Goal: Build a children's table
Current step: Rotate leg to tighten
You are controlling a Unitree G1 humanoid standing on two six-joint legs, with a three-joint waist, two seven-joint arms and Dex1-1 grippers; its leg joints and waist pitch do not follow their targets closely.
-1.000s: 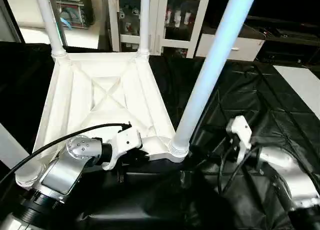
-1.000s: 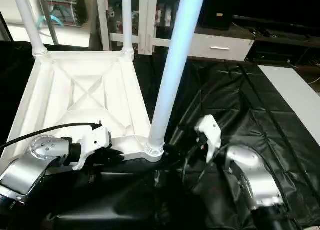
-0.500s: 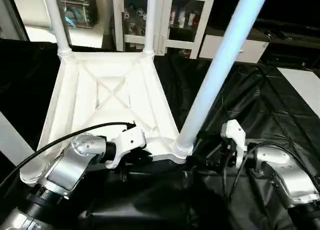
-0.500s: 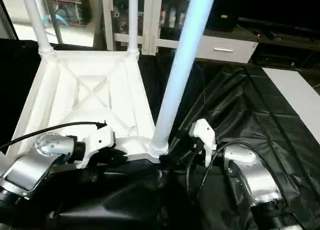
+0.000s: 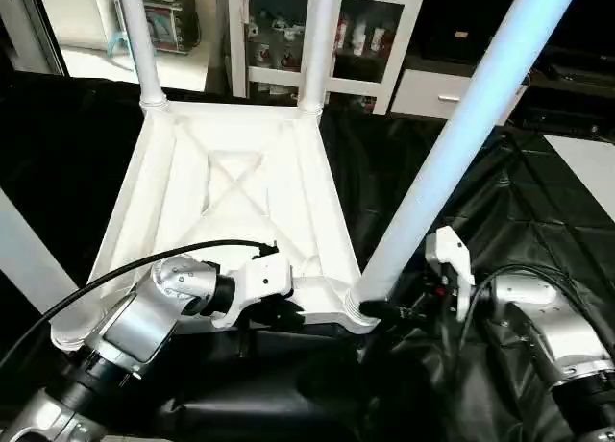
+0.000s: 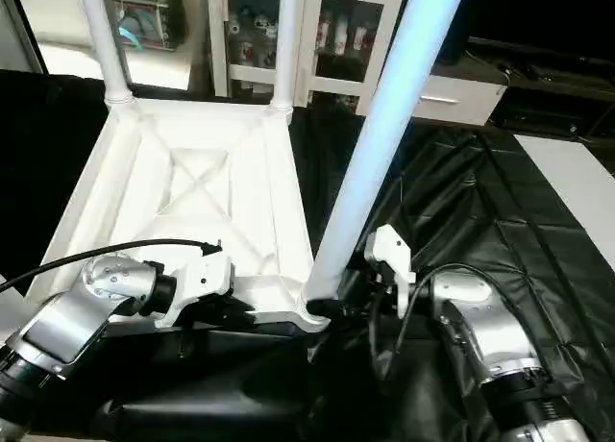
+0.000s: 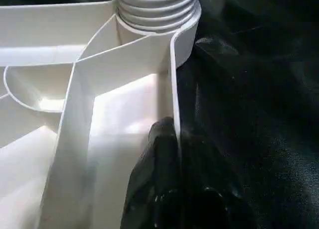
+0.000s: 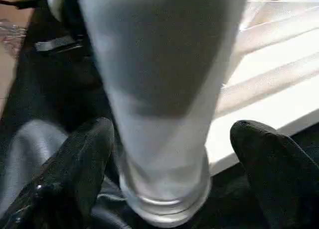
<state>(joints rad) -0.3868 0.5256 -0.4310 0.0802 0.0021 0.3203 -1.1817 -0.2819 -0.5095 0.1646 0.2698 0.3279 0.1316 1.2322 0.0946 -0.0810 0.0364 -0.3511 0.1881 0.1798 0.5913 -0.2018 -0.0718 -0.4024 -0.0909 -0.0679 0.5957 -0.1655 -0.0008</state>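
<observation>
Left gripper [image 7: 172, 154] clamped on the near rim wall of the inverted white plastic rectangular table top [image 5: 231, 187], one black finger [image 7: 154, 164] inside the wall, beside the near-right corner socket [image 5: 360, 310]. Right gripper [image 8: 169, 174] straddles the base of the near-right white tapered tube leg [image 5: 461, 139], fingers spread wide, gaps either side. Top lies ribs-up on black plastic sheeting [image 5: 538, 221]. Legs upright in sockets: four counted, one at each corner. White glass-door cabinet [image 5: 322, 38] beyond.
</observation>
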